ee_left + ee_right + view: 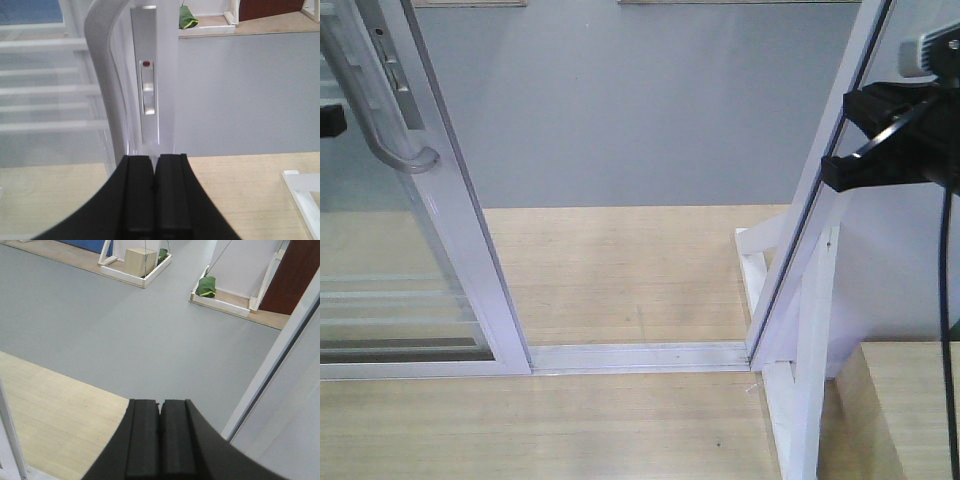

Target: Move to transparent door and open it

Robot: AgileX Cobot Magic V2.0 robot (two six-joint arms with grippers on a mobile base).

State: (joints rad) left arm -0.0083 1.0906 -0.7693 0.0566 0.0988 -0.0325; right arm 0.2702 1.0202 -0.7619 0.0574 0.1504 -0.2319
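Doorway gap lies between the transparent door (grey handle) and a white post; both grippers' fingers pressed together

**No readable text at the doorway**

No words, numbers, brand marks or signs can be read in any of the three views. The one mark resembling an indicator is a small red dot on the lock plate of the transparent door; it carries no lettering.

Matte black left claw, 2 flat ridged fingers, black cable
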